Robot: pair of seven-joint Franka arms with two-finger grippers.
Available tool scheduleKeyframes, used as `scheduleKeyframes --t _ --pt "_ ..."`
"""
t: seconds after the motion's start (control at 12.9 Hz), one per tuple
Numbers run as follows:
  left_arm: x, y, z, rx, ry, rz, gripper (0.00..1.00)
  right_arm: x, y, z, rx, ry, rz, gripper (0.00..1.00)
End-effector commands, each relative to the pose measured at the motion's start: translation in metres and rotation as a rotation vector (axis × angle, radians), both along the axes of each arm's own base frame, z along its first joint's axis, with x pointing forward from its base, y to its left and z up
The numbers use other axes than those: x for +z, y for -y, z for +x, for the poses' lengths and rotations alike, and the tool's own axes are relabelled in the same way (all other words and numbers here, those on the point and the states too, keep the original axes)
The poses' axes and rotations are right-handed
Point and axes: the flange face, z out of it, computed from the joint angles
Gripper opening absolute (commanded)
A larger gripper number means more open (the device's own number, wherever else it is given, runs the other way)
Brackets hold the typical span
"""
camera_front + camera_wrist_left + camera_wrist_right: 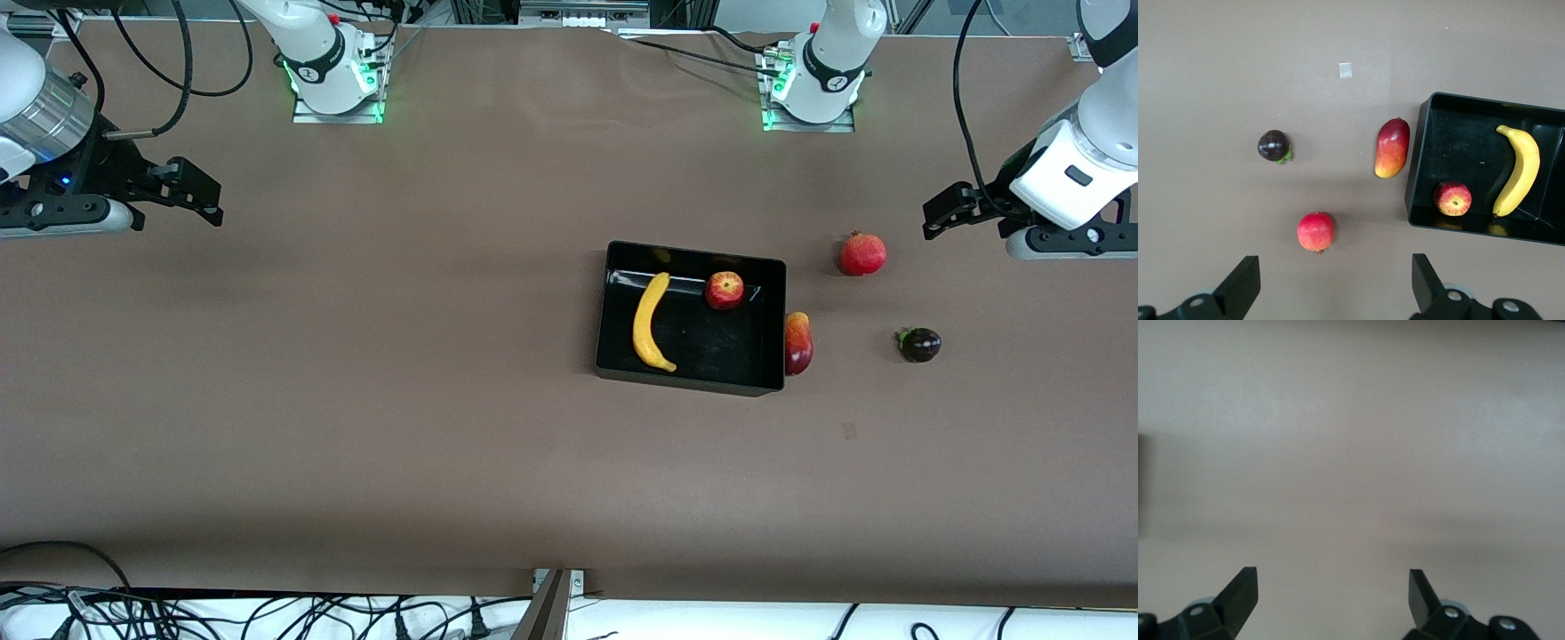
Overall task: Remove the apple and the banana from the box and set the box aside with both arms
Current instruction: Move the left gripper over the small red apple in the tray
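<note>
The black box (766, 271) stands mid-table and holds the yellow banana (650, 322) and the red-yellow apple (725, 290). The mango (797, 342) lies on the table against the box's wall toward the left arm's end. The pomegranate (862, 253) and the dark purple fruit (919, 345) lie on the table farther toward that end. My left gripper (941, 212) is open and empty, up in the air beside the pomegranate. Its wrist view shows the pomegranate (1316, 232), purple fruit (1273, 145), mango (1392, 147), box (1418, 157), apple (1452, 199) and banana (1520, 169). My right gripper (197, 192) is open and empty over bare table at the right arm's end.
The brown table (356, 400) stretches wide around the box. A small grey mark (850, 431) lies on it nearer the front camera than the mango. Cables run along the front edge and around the arm bases.
</note>
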Motion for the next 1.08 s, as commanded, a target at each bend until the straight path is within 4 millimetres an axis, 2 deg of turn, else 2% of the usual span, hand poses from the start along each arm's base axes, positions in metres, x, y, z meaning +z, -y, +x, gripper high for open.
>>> scheduleKeyframes --t 0.0,0.23,0.46,0.7,0.93,1.01 --pt "0.013 -0.012 -0.004 0.016 0.025 -0.012 1.00 0.005 0.001 0.001 -0.004 0.004 -0.006 1.00" --pt "0.009 -0.020 -0.002 0.041 0.019 -0.015 1.00 0.005 0.000 0.000 -0.002 0.004 -0.006 1.00" --pt "-0.007 -0.005 -0.004 0.016 -0.032 -0.014 1.00 0.006 -0.002 0.000 0.001 0.005 -0.004 1.00" --pt "-0.050 0.049 -0.001 -0.085 -0.149 -0.003 1.00 0.006 -0.003 -0.001 0.002 0.005 -0.004 1.00" --pt "-0.101 0.097 0.018 -0.150 -0.168 -0.010 1.00 0.006 -0.004 -0.001 0.008 0.005 -0.004 1.00" --pt "-0.115 0.107 0.024 -0.149 -0.160 -0.006 1.00 0.006 -0.008 -0.002 0.016 0.005 -0.006 1.00"
